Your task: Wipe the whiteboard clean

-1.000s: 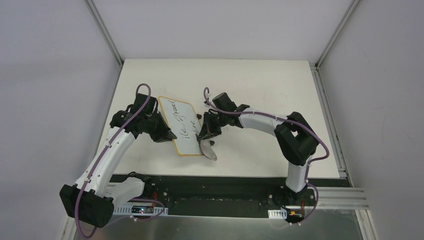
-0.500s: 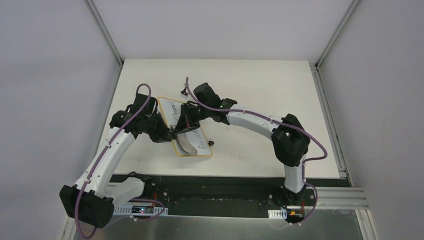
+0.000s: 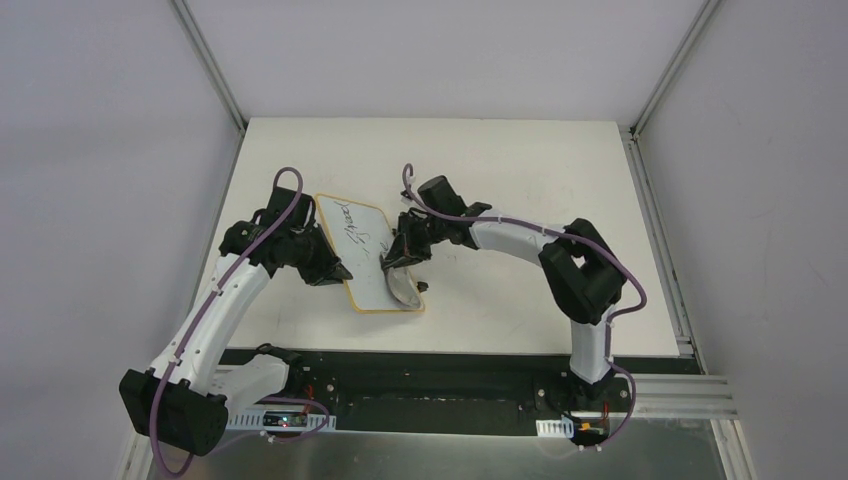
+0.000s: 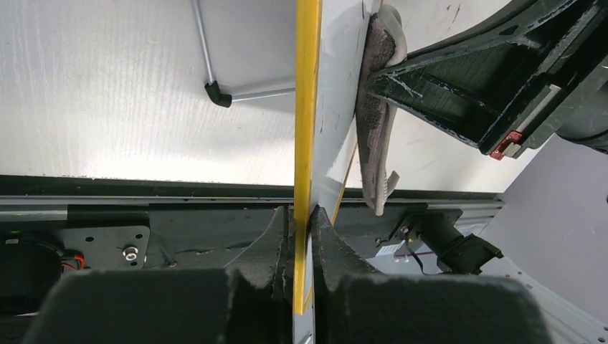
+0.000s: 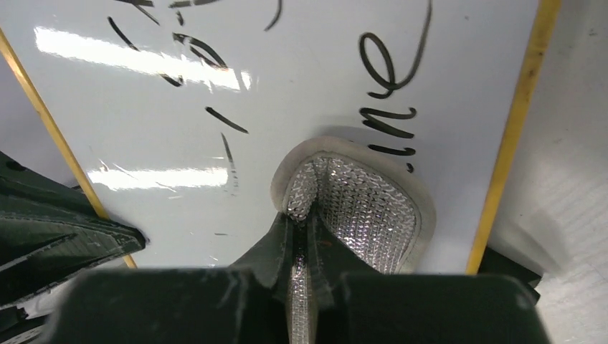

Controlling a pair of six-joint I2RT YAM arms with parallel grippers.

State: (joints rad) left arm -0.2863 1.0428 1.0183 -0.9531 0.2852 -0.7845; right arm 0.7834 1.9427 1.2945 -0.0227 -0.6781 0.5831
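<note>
The whiteboard (image 3: 365, 258), long axis running away from the bases, is held tilted over the white table (image 3: 520, 170) between pale walls (image 3: 100, 150); the left gripper (image 4: 301, 215) pinches its rim; the right gripper (image 5: 305, 226) clamps a grey pad (image 5: 358, 208) against its written face.

Robotics lab test cell: white table (image 3: 520, 170), plain grey panel walls (image 3: 100, 150), aluminium framing (image 3: 208, 62), black mounting plate (image 3: 440, 375).

left pincer (image 4: 301, 218) clamped on whiteboard (image 4: 337, 86) rim, grey pad (image 4: 376, 115) seemingly touching its face
</note>
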